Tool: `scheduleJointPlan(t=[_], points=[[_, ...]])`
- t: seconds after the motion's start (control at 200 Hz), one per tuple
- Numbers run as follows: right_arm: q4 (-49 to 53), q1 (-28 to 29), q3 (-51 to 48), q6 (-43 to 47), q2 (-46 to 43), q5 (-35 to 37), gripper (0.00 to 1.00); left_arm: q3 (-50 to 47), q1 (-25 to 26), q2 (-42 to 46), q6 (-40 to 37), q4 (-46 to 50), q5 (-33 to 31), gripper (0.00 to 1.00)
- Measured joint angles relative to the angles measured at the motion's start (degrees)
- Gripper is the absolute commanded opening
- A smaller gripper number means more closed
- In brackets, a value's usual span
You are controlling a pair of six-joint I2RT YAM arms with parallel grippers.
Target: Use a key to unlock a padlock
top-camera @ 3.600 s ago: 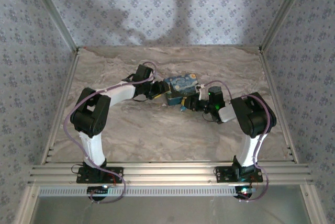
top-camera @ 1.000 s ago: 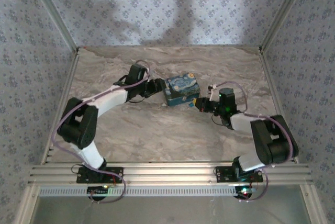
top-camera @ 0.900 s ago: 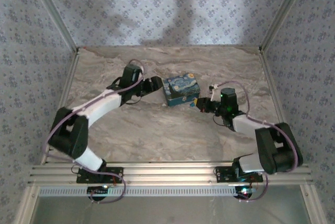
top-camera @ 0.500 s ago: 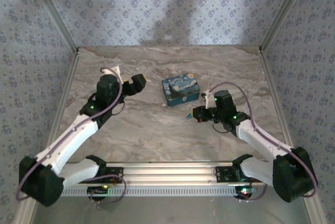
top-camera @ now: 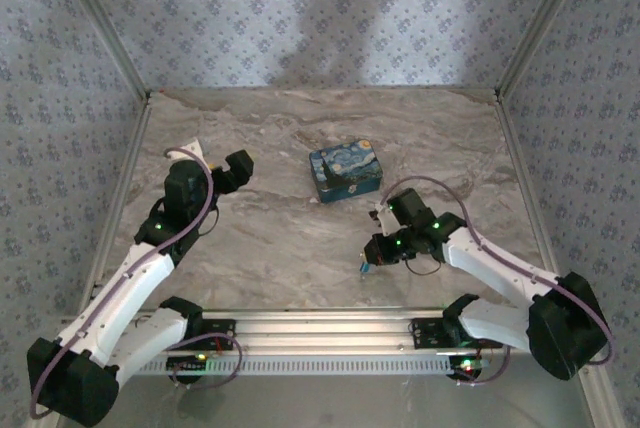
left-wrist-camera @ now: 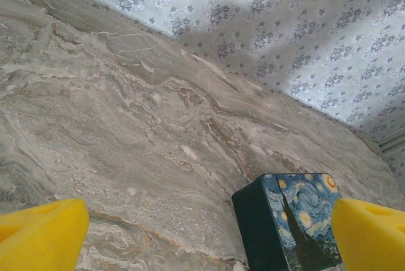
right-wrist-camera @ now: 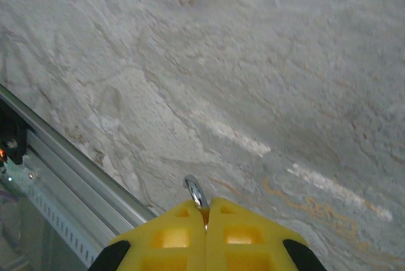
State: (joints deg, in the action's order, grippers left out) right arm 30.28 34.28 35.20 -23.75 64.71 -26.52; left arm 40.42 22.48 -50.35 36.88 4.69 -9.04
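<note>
One tiny padlock (right-wrist-camera: 197, 195) sitting pinched in closed right end effector (right-wrist-camera: 207, 207) near front rail (right-wrist-camera: 76, 176) of marbled counter (right-wrist-camera: 253, 62), thin silvery shackle (right-wrist-camera: 192, 185) curving out between yellow foam pads (right-wrist-camera: 171, 236), left end effector (left-wrist-camera: 204, 238) gaping wide, empty.

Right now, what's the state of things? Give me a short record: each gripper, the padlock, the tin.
left gripper: open, empty, left of the tin
right gripper: shut on padlock
padlock: silvery loop pokes out between the fingers, near the front rail
tin: on the table, apart from both grippers
</note>
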Motion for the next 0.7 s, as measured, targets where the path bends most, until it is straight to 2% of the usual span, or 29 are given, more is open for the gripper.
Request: scheduleJointPlan(t=[0.22, 0.495, 0.7], points=[[-1.2, 0.0, -0.9, -0.3, 6.5, -0.3, 0.06, 0.0, 0.0, -0.1, 0.0, 0.1, 0.0, 0.98], [-7.7, -2.6, -0.9, -0.4, 13.7, -1.7, 0.09, 0.0, 0.0, -0.4, 0.0, 0.3, 0.0, 0.98], [-9.1, -3.8, -0.8, 0.4, 15.6, -2.2, 0.23, 0.0, -0.6, -2.0, -0.1, 0.7, 0.0, 0.98]])
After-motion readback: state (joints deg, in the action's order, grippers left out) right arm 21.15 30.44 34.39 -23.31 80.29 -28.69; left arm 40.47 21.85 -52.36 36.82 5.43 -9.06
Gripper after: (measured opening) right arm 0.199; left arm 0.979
